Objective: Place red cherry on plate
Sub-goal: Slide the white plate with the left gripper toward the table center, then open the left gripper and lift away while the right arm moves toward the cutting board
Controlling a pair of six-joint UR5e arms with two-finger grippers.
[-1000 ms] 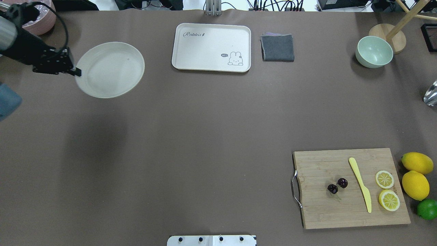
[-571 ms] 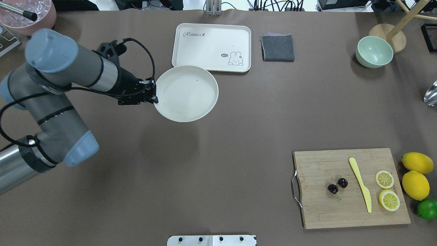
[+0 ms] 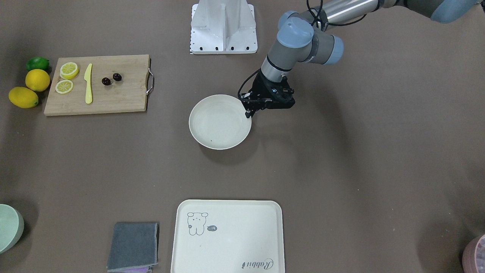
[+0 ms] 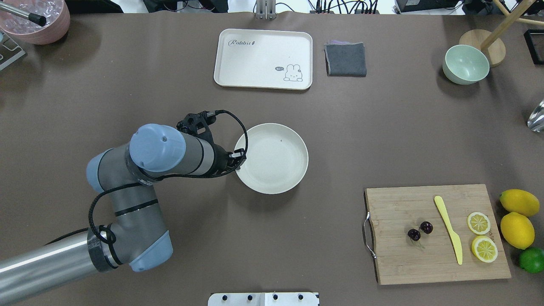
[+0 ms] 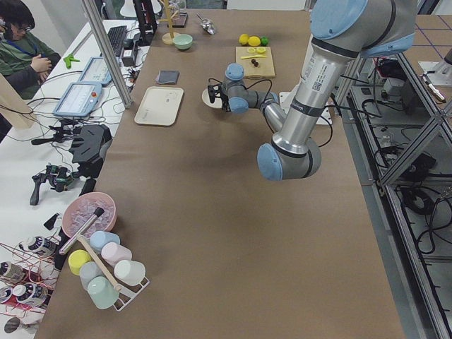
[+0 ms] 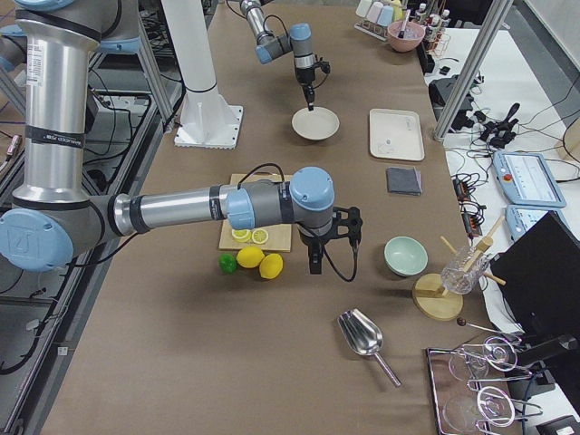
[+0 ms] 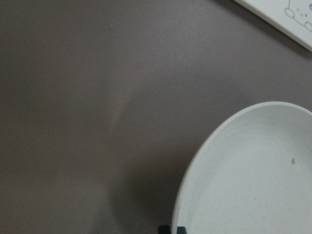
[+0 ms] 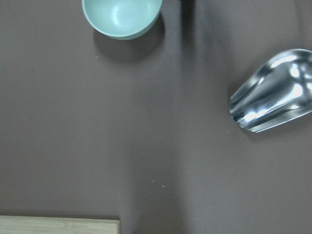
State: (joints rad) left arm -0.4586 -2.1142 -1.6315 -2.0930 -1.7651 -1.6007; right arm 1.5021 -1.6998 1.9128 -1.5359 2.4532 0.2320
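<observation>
The red cherry [image 4: 420,230], one pair of two dark fruits, lies on the cutting board [image 4: 399,263], well apart from both claws. The left claw [image 4: 237,164] is clenched on the left rim of the plate [image 4: 276,161], at the middle of the counter [image 4: 272,238]. The right claw [image 6: 314,264] hangs beside the board; it is wide open. On the board: one yellow knife [image 4: 448,229], two lemon slices [image 4: 479,223]. Beside it: two lemons [image 4: 517,230], one lime [image 4: 532,259].

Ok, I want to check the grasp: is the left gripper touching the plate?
Touching. In the front-facing view the left gripper has its fingers clamped on the rim of the plate. The left wrist view shows them at that edge too.
</observation>
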